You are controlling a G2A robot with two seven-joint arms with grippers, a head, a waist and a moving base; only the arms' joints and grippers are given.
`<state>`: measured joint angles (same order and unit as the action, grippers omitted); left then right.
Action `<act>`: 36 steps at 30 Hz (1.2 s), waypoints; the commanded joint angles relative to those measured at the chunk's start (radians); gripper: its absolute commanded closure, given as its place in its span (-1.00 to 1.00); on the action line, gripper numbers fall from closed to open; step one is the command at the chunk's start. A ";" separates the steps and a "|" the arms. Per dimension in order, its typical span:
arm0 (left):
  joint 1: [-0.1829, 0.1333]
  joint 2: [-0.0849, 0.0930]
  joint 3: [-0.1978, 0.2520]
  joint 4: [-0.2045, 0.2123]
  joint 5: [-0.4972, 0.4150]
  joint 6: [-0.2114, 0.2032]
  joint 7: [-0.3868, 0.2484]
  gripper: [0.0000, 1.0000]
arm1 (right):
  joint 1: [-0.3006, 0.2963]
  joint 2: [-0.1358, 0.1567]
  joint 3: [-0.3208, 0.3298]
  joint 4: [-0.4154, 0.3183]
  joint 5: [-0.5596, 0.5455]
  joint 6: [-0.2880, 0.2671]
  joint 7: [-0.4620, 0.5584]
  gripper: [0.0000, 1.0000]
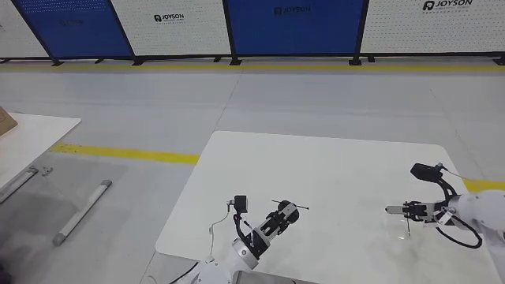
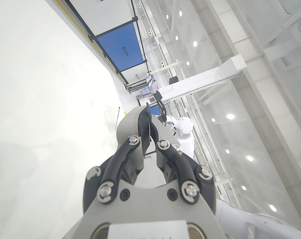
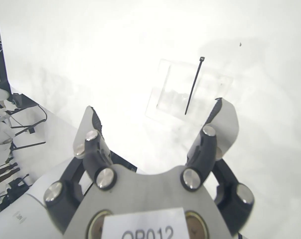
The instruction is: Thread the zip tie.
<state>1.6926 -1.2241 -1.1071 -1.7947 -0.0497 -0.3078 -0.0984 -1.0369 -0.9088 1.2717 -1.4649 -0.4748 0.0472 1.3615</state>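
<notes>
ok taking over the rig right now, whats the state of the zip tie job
Left gripper: shut, pinching a thin black strip, apparently another tie, above the table.
Right gripper: open, over the zip tie, which lies straight on a clear plate.
Done: nothing threaded.
To do: grasp the tie, feed its tail through its head.

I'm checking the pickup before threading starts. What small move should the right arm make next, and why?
Probably shift the right gripper sideways until the zip tie sits midway between its fingers, before lowering. The gripper is open and empty, and the tie lies loose on the clear sheet, close to one finger rather than centred.
</notes>
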 commanded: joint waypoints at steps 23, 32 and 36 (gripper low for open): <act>0.000 0.000 0.000 0.000 0.000 0.000 0.000 1.00 | 0.156 -0.031 -0.162 0.180 -0.047 0.129 0.026 0.20; 0.000 0.000 0.000 0.000 0.000 0.000 0.000 1.00 | 0.209 -0.048 -0.213 0.263 -0.047 0.150 0.025 0.30; 0.000 0.000 0.000 0.000 0.000 0.000 0.000 1.00 | 0.225 -0.055 -0.230 0.295 -0.046 0.154 0.026 0.32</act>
<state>1.6926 -1.2241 -1.1071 -1.7947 -0.0497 -0.3078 -0.0984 -0.8148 -0.9625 1.0443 -1.1773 -0.5212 0.2009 1.3866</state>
